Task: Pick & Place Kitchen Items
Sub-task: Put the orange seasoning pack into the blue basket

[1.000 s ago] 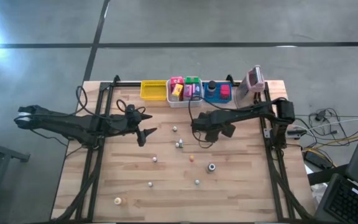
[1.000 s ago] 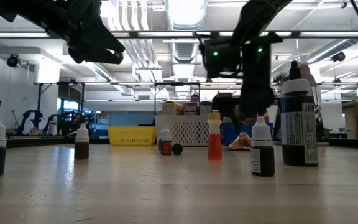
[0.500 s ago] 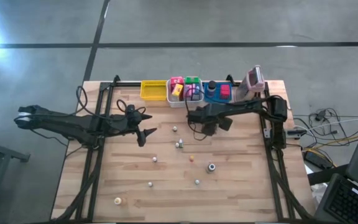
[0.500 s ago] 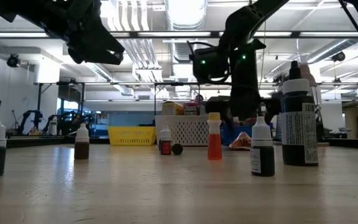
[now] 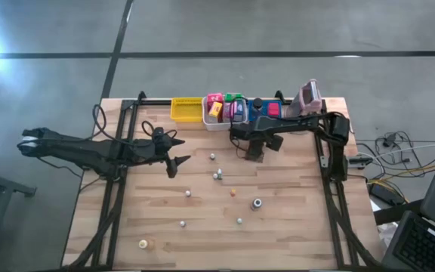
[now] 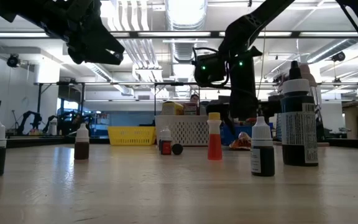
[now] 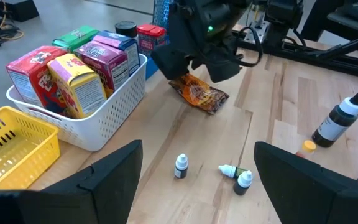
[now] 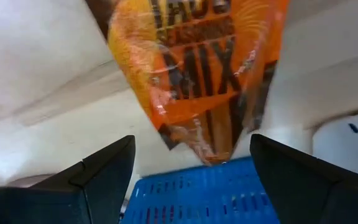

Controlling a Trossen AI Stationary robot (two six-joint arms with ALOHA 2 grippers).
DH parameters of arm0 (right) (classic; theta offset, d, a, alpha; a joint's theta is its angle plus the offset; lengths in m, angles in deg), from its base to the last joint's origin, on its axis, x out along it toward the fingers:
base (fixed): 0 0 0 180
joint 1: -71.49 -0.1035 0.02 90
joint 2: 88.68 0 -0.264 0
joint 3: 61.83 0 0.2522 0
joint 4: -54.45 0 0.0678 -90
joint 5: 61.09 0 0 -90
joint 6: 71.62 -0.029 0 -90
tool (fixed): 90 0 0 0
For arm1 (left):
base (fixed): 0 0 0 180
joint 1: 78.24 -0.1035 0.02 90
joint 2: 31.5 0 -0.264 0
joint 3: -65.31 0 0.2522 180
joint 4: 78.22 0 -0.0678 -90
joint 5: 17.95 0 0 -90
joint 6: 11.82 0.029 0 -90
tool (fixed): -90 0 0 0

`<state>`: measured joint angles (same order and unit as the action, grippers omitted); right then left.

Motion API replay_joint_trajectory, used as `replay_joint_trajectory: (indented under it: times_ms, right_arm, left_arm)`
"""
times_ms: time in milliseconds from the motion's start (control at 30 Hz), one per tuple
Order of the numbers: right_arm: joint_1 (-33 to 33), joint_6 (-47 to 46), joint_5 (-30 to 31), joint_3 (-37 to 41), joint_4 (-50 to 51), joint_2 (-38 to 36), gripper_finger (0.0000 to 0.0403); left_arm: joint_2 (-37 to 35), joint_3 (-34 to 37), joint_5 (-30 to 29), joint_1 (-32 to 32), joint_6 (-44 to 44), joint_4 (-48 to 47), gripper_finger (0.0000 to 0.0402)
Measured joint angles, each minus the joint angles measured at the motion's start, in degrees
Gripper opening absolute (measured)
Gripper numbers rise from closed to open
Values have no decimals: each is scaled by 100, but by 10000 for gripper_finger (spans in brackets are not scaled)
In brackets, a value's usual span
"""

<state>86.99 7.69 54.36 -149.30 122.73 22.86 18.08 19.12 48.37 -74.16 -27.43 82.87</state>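
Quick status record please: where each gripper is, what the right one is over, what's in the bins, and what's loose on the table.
left gripper: open, waiting over table's left half
right gripper: open, above orange snack packet, not gripping it
packet: flat on table, beside white basket
white basket contents: upright cartons
yellow bin: empty
loose: small dropper bottles

three bins, one orange packet
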Motion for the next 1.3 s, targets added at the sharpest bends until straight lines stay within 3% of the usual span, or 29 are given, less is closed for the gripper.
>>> replay_joint_trajectory:
  times_ms: [500, 1033, 1167, 1300]
  right_arm:
    - [15, -5, -55, -7, -265, 458, 257]
    - [-78, -737, -225, -2, 85, 128, 80]
    - [-90, -1273, -739, -2, 116, -234, 60]
    - [-88, -2085, -1350, 0, 94, -674, 69]
  left_arm:
    - [0, 0, 0, 0, -62, 0, 312]
    - [0, 0, 2, 2, -64, -4, 312]
    - [0, 0, 2, 2, -64, -4, 312]
    - [0, 0, 2, 1, -64, -2, 312]
